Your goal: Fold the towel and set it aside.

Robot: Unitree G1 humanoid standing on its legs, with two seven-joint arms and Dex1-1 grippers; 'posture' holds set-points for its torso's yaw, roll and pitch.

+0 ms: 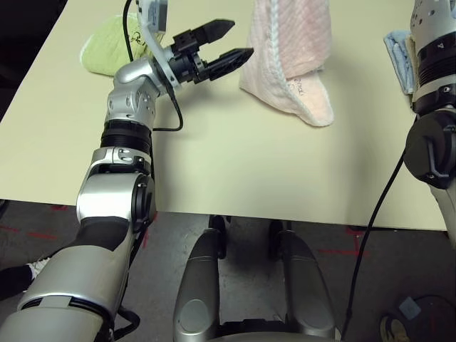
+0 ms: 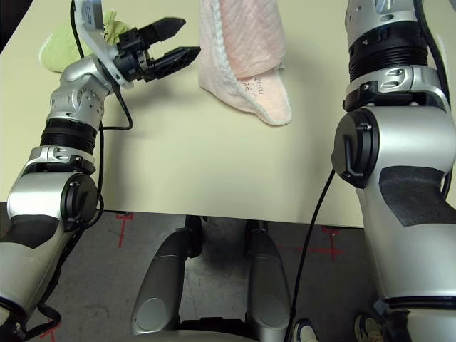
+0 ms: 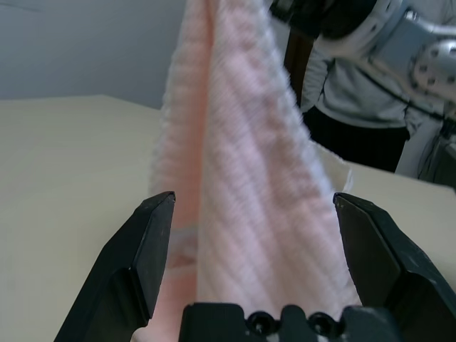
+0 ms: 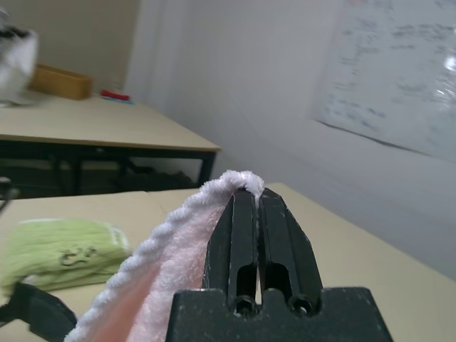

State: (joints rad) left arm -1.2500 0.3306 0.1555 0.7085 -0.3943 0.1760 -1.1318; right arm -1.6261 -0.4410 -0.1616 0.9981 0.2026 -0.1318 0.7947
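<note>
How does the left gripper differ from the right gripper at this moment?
The left gripper stands open and holds nothing; the right gripper is shut on an edge of the pink towel. The left gripper is beside the hanging towel, with the cloth in front of its spread fingers, while the right gripper carries it from above. Both have two black fingers.

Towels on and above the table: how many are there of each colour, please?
Pink towel, hanging from the shut right gripper: 1
Light green towel: 1
Light blue towel: 1
Beige towel: 1
Total: 4
</note>
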